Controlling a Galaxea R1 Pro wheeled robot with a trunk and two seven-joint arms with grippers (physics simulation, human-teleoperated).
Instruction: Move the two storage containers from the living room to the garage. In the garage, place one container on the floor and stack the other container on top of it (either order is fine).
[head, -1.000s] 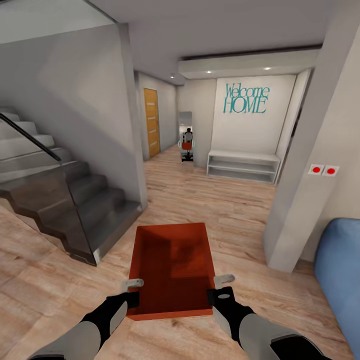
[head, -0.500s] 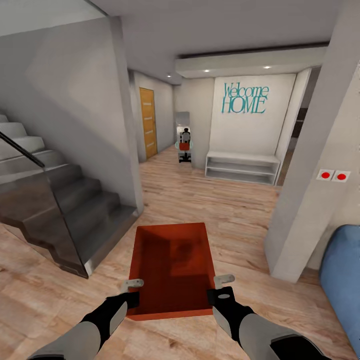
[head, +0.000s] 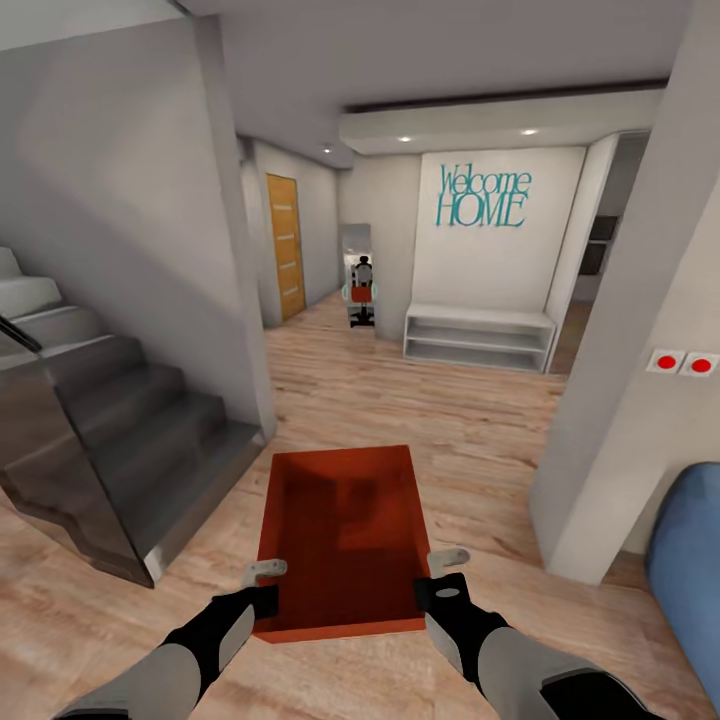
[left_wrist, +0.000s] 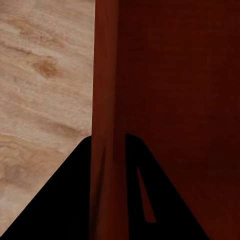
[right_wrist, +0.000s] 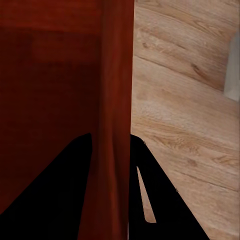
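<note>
Left gripper (head: 268, 585): jaws closed over the left side wall of the storage container (head: 340, 535), one finger inside, one outside; the left wrist view shows the dark fingers (left_wrist: 65, 200) straddling the red wall.
Right gripper (head: 447, 574): jaws clamped on the right side wall the same way; the right wrist view shows the wall running between the two fingers (right_wrist: 55, 190).
Container: one red-orange box, open top up, roughly level, held out in front of the robot between both arms, above the wood-plank floor (head: 430, 400). Nothing visible inside it.
To the left: grey staircase (head: 110, 430) with a glass side panel.
To the right: pale pillar with two red buttons (head: 683, 362); blue rounded seat edge (head: 690, 560) beyond it.
Ahead: white low shelf (head: 478, 338) under teal "Welcome HOME" lettering (head: 482, 196); orange-wood door (head: 284, 245) down the hallway; tall mirror (head: 360, 275) beside it reflecting the robot.
</note>
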